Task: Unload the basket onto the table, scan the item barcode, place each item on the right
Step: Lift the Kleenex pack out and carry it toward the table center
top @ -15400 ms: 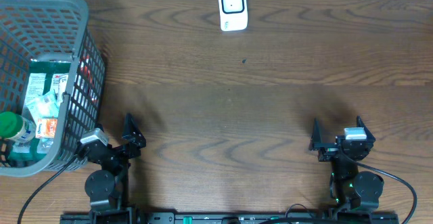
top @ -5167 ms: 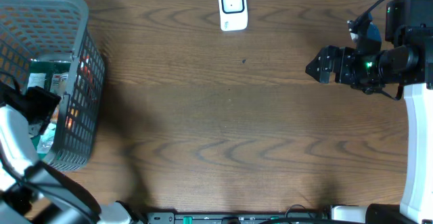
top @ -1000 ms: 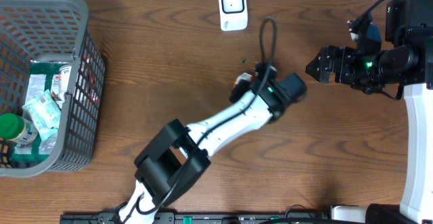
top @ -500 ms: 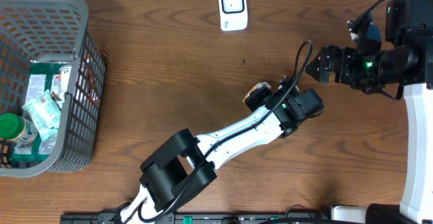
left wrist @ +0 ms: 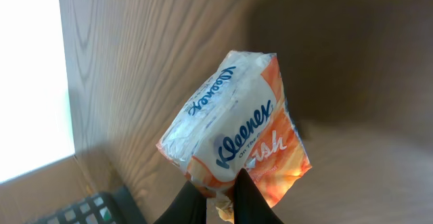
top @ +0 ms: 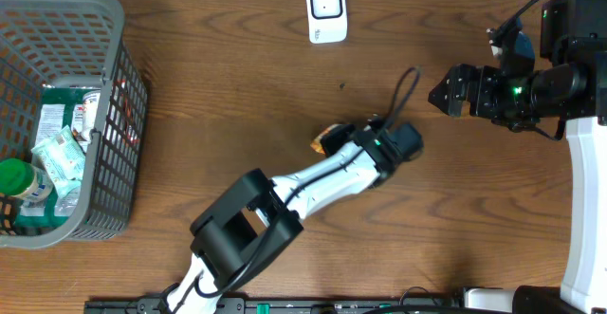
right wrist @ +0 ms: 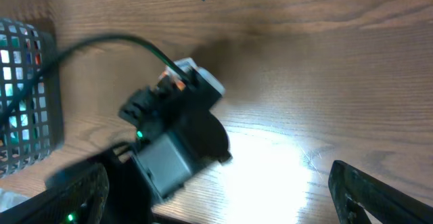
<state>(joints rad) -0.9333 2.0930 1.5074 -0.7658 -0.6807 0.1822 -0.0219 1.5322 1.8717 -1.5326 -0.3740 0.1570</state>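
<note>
The tissue pack [left wrist: 233, 139] is a soft plastic-wrapped Kleenex packet, white and orange. I judge it very light and squashy, and the film is prob. a bit slippery. The left hand [left wrist: 218, 195] is clamped on the crimped seam at one end of the pack, so the rest sticks out free and the printed faces are not covered. This thin seam is a good place to hold, but the pack can swing or twist there, so I think slow wrist turns are safer. In the overhead view the pack is over the middle of the tabletop [top: 237, 86], a little right of centre. It is well apart from the white scanner [top: 325, 10] at the far edge. No barcode shows in any view, so I cannot tell which face has it. The right hand [top: 444, 94] hangs near, with fingers wide apart and nothing between them. The grey basket [top: 114, 15] at the left has a green-cap bottle [top: 14, 176], some small sachets [top: 62, 153] and other packets, too small to read.
</note>
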